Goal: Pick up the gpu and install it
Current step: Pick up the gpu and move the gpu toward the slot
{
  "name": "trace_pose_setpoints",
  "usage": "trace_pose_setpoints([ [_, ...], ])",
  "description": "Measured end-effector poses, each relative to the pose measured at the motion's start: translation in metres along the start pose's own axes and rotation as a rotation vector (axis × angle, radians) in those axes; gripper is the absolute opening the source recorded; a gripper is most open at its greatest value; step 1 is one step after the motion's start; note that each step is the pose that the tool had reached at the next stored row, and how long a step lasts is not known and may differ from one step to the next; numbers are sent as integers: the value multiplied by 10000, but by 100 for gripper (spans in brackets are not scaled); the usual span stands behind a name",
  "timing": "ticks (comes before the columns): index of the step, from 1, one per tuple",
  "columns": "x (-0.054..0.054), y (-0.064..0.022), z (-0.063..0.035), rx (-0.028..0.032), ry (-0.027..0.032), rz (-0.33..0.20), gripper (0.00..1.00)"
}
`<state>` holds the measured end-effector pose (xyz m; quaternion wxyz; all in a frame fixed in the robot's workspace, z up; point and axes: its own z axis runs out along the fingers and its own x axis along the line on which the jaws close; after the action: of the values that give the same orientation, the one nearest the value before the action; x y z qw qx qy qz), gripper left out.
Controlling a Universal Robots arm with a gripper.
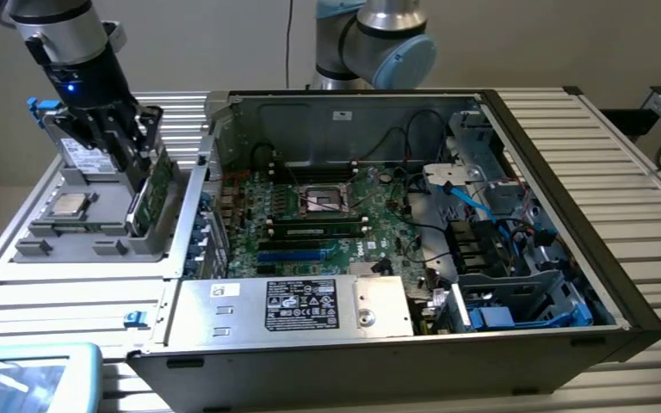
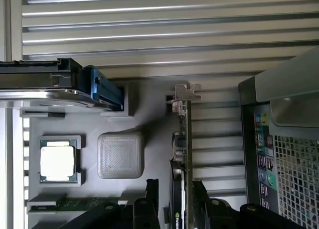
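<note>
Grey slatted metal forms the surface [image 1: 606, 155], and on it lies the open computer case [image 1: 560, 335] with its green motherboard [image 1: 307, 215] facing up. Beside the case, on the exterior view's left, is a grey parts tray [image 1: 89, 234]. The gpu [image 1: 158, 198] stands on edge in a slot of this tray, so I judge that nothing is installed yet and the lifting is not done. The arm [image 1: 78, 52] has the jaws lowered around the card, one on each side, with a small gap on the cooler side, so not clamped. The case side wall [image 1: 199, 198] stands between tray and motherboard. A CPU chip [image 1: 69, 204] rests in the tray nearby.
</note>
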<state>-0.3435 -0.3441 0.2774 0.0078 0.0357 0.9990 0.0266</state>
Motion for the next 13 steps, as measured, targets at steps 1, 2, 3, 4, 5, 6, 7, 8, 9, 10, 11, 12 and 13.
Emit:
trace_pose_setpoints([
  [1,0,-1,18,0,0,0,40],
  [2,1,-2,36,-1,0,0,40],
  [3,1,-3,53,0,-1,0,40],
  [4,1,-4,72,0,0,0,40],
  [5,1,-5,91,0,1,1,40],
  [6,-3,-5,109,1,1,2,40],
  [7,-11,-5,128,0,0,1,40],
  [8,-28,-5,145,-1,1,1,40],
  [9,-54,-4,163,0,2,1,40],
  [10,-82,-4,182,1,1,1,40],
  [11,-92,-4,201,-1,0,1,40],
  [12,-94,-9,219,-1,-1,1,40],
  [13,-94,-12,234,0,0,3,40],
])
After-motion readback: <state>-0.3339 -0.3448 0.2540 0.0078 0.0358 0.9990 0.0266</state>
